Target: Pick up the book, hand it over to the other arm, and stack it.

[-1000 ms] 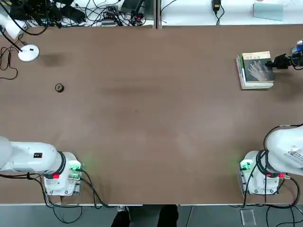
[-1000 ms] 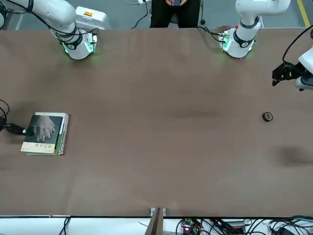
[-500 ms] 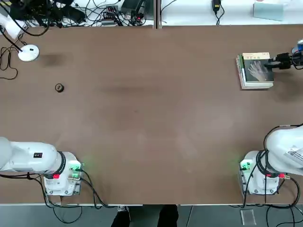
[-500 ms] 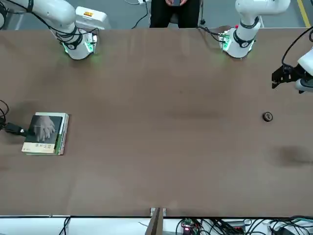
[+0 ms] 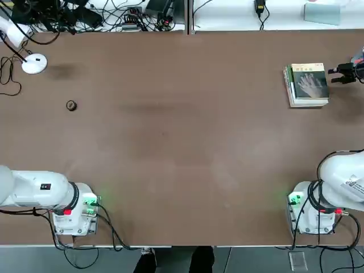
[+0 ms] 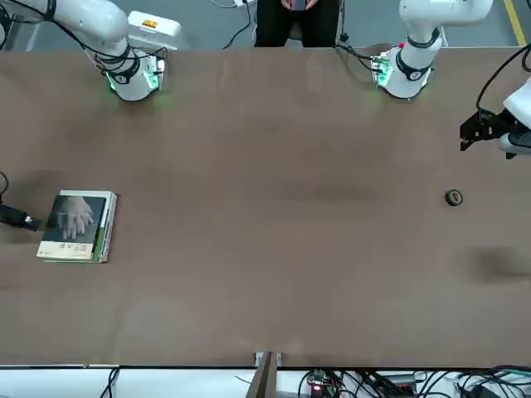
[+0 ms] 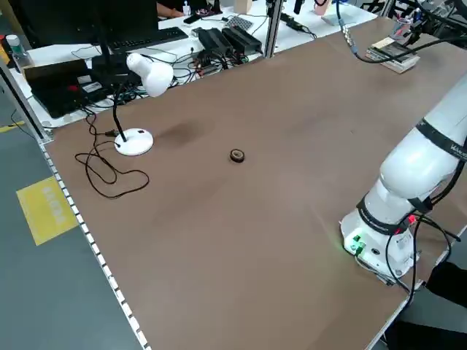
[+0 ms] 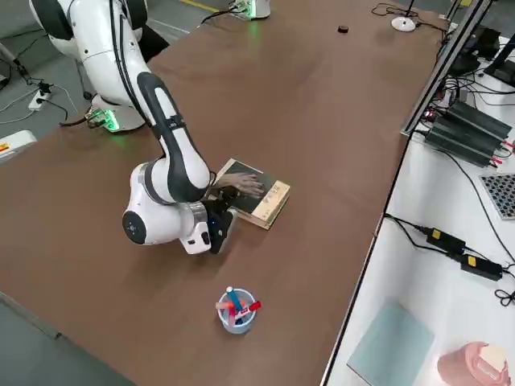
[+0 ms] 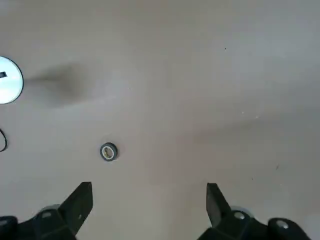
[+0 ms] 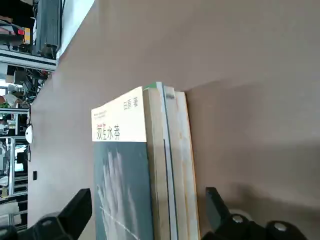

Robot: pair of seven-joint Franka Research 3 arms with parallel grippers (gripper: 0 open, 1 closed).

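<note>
The book (image 5: 310,83), dark-covered with a pale hand image and a tan strip, lies flat on top of a small stack of books (image 5: 290,86) at the table's far right. It shows too in the front view (image 6: 75,220) and the right side view (image 8: 254,186). My right gripper (image 5: 336,74) is low beside the book's outer edge, open, not touching it. In the right wrist view the book (image 10: 120,165) and the spines under it lie just ahead of the spread fingers (image 10: 80,202). My left gripper (image 6: 477,131) hangs open high over the table's left part, holding nothing.
A small dark ring (image 5: 71,105) lies on the left of the table, and a white desk lamp (image 5: 34,63) stands at the far left corner. A cup of pens (image 8: 235,310) stands beyond the right arm. Cables run along the far edge. A person (image 6: 294,16) stands behind the bases.
My right gripper has opened and drawn back to the right, off the book. The book stays on the stack. The left arm has barely moved.
</note>
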